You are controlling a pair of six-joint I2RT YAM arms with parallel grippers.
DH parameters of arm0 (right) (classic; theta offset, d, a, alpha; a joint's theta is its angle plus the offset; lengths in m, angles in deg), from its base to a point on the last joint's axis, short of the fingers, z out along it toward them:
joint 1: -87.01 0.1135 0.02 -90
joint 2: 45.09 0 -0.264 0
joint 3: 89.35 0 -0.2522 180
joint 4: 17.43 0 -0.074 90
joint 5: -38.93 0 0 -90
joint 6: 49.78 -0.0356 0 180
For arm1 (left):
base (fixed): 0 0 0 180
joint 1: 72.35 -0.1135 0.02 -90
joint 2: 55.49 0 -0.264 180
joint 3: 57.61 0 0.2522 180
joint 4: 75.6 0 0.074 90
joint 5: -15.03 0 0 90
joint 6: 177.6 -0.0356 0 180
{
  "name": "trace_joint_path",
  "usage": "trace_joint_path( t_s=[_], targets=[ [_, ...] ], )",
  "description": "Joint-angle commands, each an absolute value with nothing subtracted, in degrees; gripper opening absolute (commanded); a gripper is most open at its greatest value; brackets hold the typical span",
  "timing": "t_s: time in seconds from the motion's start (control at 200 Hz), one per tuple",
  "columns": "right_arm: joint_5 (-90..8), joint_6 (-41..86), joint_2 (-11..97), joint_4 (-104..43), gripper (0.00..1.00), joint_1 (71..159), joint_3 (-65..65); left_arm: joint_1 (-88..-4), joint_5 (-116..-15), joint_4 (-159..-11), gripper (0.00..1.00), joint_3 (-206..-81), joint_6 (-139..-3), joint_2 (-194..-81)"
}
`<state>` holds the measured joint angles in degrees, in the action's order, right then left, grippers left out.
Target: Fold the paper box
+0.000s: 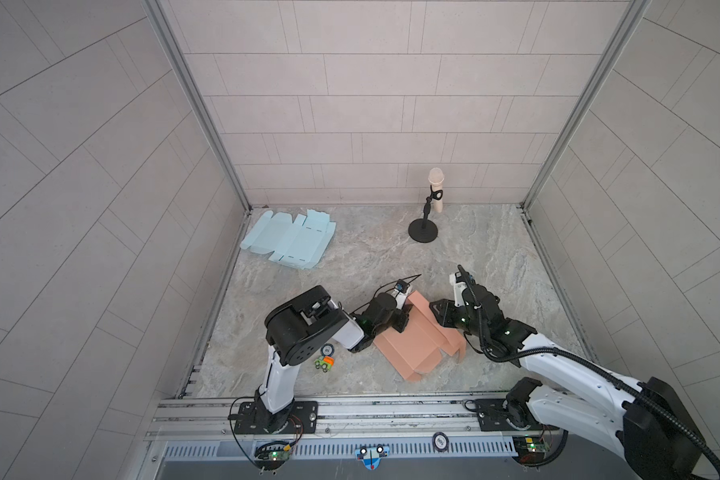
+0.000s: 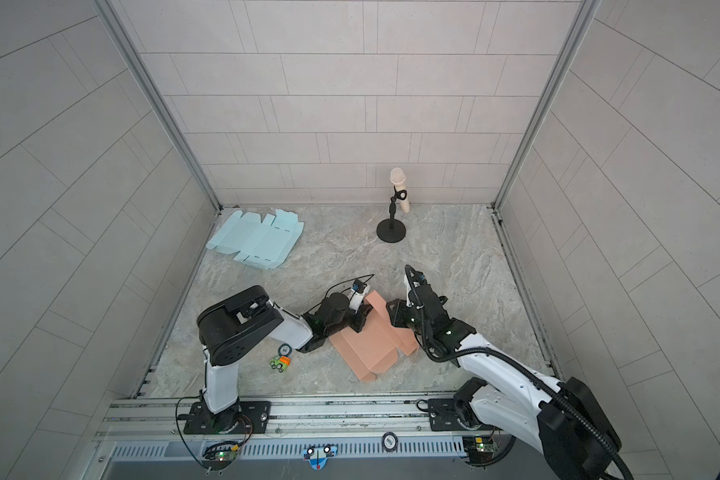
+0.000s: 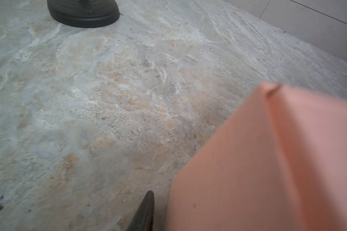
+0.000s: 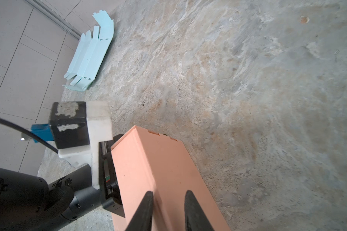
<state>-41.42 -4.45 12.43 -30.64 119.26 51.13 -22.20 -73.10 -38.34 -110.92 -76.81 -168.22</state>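
Two small items nearest: green-and-orange toy car point(image 1: 324, 364), round badge point(image 1: 327, 350). Salmon-pink part-folded paper box point(image 1: 412, 345) mid marble tabletop point(image 1: 350, 270). Left claw point(image 1: 405, 319) beside its raised flap, right claw point(image 4: 168, 193) straddling a ridge; grip on either, cannot tell. Far back: flat pale-blue cardboard blank point(image 1: 287, 239), beige microphone on black stand point(image 1: 436, 187).

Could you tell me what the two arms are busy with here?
Both arms are working on the salmon paper box near the front of the table. It is partly folded: a wall at its far end is raised, while much of it lies spread out. The left claw is at that wall, and the right claw is over it from the opposite side, jaws apart; whether either pinches the card I cannot tell. A pale blue box blank lies flat in the far left corner.
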Motion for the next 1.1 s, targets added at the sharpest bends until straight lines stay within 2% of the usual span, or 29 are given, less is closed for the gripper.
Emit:
trace_joint_path(
  t_s=[0.0, 0.17, 0.556, 0.806, 0.986, 1.096],
  targets=[
    [-42.5, -5.1, 12.3, -33.5, 0.30, 119.6, 52.2, -22.7, -72.4, -35.0, 0.33, -109.5, -76.7, -165.8],
    [-42.5, -4.9, 12.4, -33.7, 0.30, 119.6, 51.8, -22.7, -72.0, -33.7, 0.34, -108.3, -76.2, -164.2],
    [-41.9, -4.5, 13.9, -33.2, 0.30, 119.5, 51.1, -22.2, -72.3, -33.6, 0.26, -108.1, -76.9, -162.0],
    [-42.0, -3.5, 13.9, -35.0, 0.31, 119.6, 49.4, -22.2, -72.0, -33.7, 0.12, -107.6, -76.7, -160.9],
    [-42.5, 0.1, 12.7, -41.5, 0.40, 119.6, 45.0, -22.2, -72.6, -33.4, 0.10, -105.9, -75.4, -159.3],
    [-44.3, 4.1, 11.0, -48.7, 0.42, 120.3, 39.8, -22.2, -74.0, -34.2, 0.07, -105.1, -74.1, -158.2]
  ],
)
